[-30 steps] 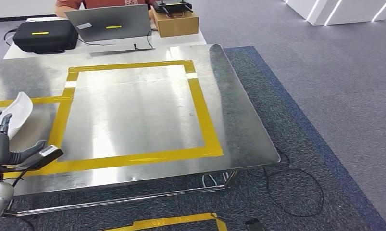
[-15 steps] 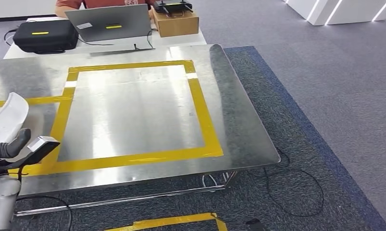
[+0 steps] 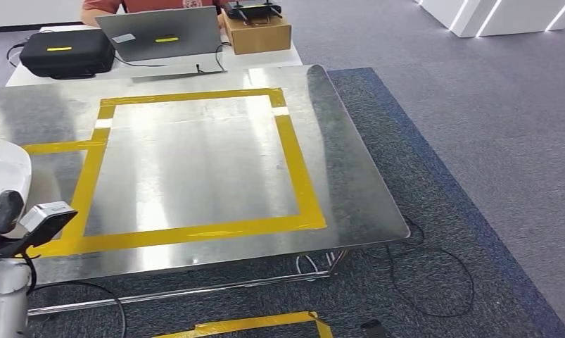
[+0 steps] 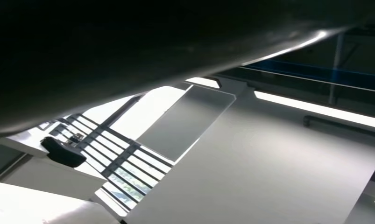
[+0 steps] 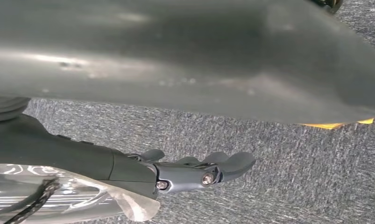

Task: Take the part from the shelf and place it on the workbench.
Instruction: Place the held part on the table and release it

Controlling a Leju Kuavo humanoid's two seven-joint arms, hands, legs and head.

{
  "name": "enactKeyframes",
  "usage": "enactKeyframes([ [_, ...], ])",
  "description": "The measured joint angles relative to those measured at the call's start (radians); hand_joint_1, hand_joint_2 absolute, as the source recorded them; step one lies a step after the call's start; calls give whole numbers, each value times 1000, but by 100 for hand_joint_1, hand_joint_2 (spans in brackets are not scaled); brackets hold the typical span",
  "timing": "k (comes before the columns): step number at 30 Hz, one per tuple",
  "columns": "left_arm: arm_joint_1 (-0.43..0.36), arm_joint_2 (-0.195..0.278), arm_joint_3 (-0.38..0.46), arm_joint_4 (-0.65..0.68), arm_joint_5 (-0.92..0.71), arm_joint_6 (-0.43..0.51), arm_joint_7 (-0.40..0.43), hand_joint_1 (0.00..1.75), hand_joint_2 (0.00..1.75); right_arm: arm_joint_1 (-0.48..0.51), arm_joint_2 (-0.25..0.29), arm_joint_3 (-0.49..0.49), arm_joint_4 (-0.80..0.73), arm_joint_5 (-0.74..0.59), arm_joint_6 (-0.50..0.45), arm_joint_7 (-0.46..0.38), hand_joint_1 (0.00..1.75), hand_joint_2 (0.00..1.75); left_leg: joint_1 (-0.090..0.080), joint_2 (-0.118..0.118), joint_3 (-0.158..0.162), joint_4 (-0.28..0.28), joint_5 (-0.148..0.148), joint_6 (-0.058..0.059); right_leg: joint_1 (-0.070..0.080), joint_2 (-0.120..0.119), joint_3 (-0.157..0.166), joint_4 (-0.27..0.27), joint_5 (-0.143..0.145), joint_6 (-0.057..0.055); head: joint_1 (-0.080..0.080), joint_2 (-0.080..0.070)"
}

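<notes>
The left hand [image 3: 1,211] shows at the near left corner of the desk [image 3: 350,190], a dark thumb raised beside the grey wrist camera block. It rests against the white part [image 3: 5,165], a curved shell standing over the desk's left edge just above the hand; whether the fingers grip the part cannot be told, since most of the hand is cut off by the frame. In the left wrist view a broad dark surface covers the upper half and the hand itself cannot be made out.

The right hand [image 5: 199,170] hangs over grey carpet [image 5: 269,186], its dark fingers held straight and close together with nothing in them.

The desk is a shiny steel sheet marked with a square of yellow tape [image 3: 297,169], with a further tape strip running off towards the left edge. Beyond the far edge stands a white table [image 3: 265,58] carrying a black case [image 3: 65,53], an open laptop [image 3: 160,34] and a cardboard box [image 3: 258,32]; a person in a red top [image 3: 100,7] sits behind the laptop. Cables [image 3: 434,282] trail on the carpet by the desk's near right corner.
</notes>
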Motion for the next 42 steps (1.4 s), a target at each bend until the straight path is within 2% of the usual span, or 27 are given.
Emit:
enactKeyframes([
  [17,4,-8,-4,-8,0,0,0,0,0,0,0,0,0,-6,-1,0,0,0,-4,0,0,2,-2,3,-4,0,1,-1,1,2,0,0],
  [22,6,-10,-4,-8,-5,0,0,0,0,0,0,0,0,-8,-1,0,0,0,-11,0,0,6,-8,13,-12,-1,2,-2,-1,12,0,0],
  [25,7,-11,-4,-8,-14,0,2,0,0,-2,0,0,0,-9,-2,0,0,0,-9,-2,5,-5,0,26,-14,2,4,-1,-6,24,0,0],
  [27,7,-14,-4,-8,-18,0,2,0,0,-2,0,0,0,-10,-2,0,0,0,-3,-2,10,-17,7,34,-13,19,-22,56,-49,27,2,0],
  [29,9,-18,-4,-8,-21,0,2,0,0,-1,0,0,0,-10,-2,1,0,0,-3,-4,8,-18,9,37,-12,34,-80,182,-114,27,3,0],
  [30,11,-19,-4,-8,-22,0,3,0,0,1,0,0,0,-11,-2,1,0,0,-4,-5,7,-18,10,37,-13,37,-109,242,-134,28,3,0],
  [31,13,-20,-4,-8,-23,0,3,0,0,2,0,0,0,-11,-2,1,0,0,-4,-7,6,-18,10,37,-13,38,-126,275,-137,29,3,0],
  [32,15,-21,-4,-8,-24,0,4,0,0,2,0,0,0,-11,-2,2,0,0,-4,-9,6,-17,10,37,-13,38,-127,274,-121,30,3,0],
  [33,16,-22,-4,-8,-25,0,5,0,0,2,0,0,0,-12,-2,2,0,0,-3,-11,6,-15,10,35,-14,38,-108,232,-88,30,3,0],
  [34,17,-23,-4,-8,-26,0,6,0,0,2,0,0,0,-12,-2,3,0,0,-2,-13,5,-13,10,32,-15,39,-74,164,-50,29,3,0],
  [35,17,-24,-4,-8,-27,0,6,0,0,1,0,0,0,-12,-1,3,0,0,-2,-15,3,-10,11,27,-14,41,-37,98,-25,28,3,0],
  [36,16,-24,-4,-8,-27,0,7,0,0,0,-1,0,0,-12,-1,3,0,0,-2,-17,1,-6,12,21,-13,45,-10,46,-8,25,3,0],
  [37,16,-24,-4,-8,-28,0,9,0,0,-1,-1,0,0,-13,0,4,0,0,-3,-19,-3,-3,14,13,-12,47,3,21,-4,22,3,0],
  [40,19,-24,-4,-8,-33,0,16,0,0,0,-1,0,0,-13,2,8,0,0,-1,-24,-10,1,22,-7,-10,47,-3,15,4,2,3,0],
  [41,20,-24,-5,-8,-34,0,18,0,0,-1,-1,0,0,-13,2,9,0,0,1,-23,-15,12,8,-13,-11,45,-8,14,10,-8,2,0],
  [42,21,-23,-5,-8,-34,0,20,0,0,-1,-1,0,0,-12,2,10,0,0,3,-21,-25,41,-21,-19,-12,42,-13,12,17,-18,1,0],
])
